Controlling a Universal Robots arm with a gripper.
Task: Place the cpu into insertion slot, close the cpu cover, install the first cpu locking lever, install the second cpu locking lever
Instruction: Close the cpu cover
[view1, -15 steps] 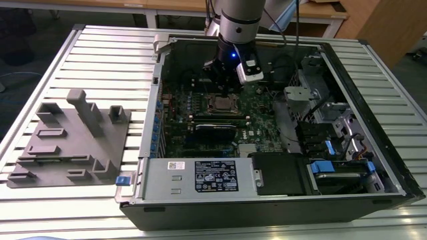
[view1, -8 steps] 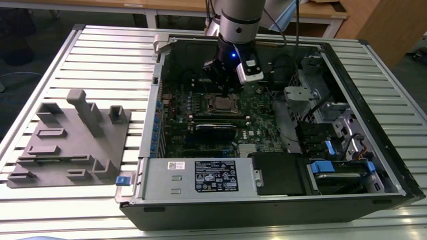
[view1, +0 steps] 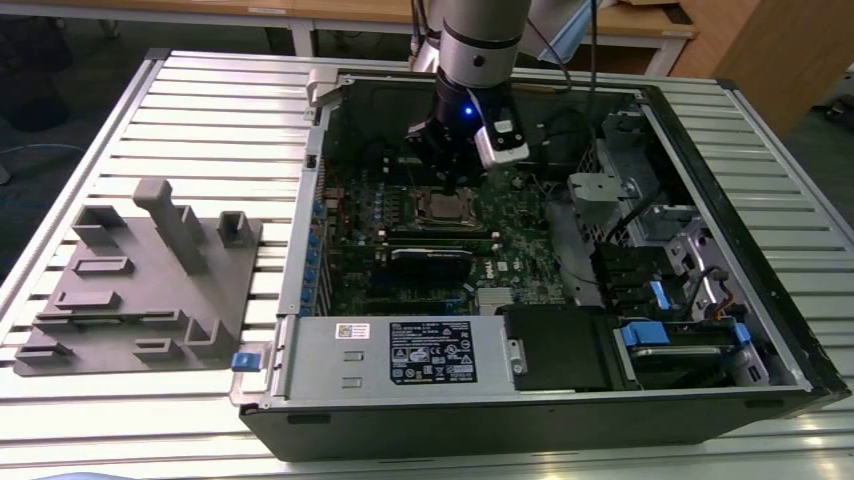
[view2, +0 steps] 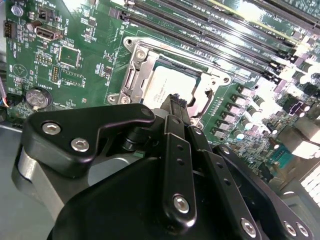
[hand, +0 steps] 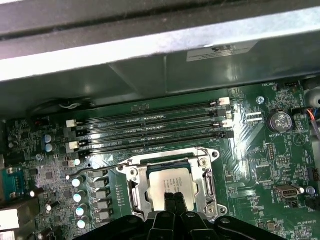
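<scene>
Fixtures first: at nine o'clock in the exterior view a grey parts fixture (view1: 134, 280) sits on the slatted desk (view1: 200, 90), just beside the open computer case (view1: 534, 425). Moving across, the arm reaches in from twelve o'clock. The gripper (view1: 447, 190) hangs right over the insertion slot (hand: 131, 171), mid-board on the green motherboard (view1: 367, 215).

And the cpu (hand: 167, 182) is home! In both wrist views its silver-grey top lies flat and square in the slot, so step one looks done. The cpu cover (hand: 205, 184) appears to be down too, its silver frame lying around the chip with the metal top showing through the cut-out. I'd call that step done as well.

The gripper (hand: 174, 197) is pinched together with nothing between its fingers, tips at the chip's edge. Whether it is touching or just above, I can't tell.

Now the levers. In the first wrist view a thin dark wire lever (hand: 95, 167) sweeps out from the slot's corner toward the row of capacitors (hand: 77, 195), and it looks unhooked to me. The other lever I can't make out. By my reading that's two steps banked, with both locking levers left.
</scene>
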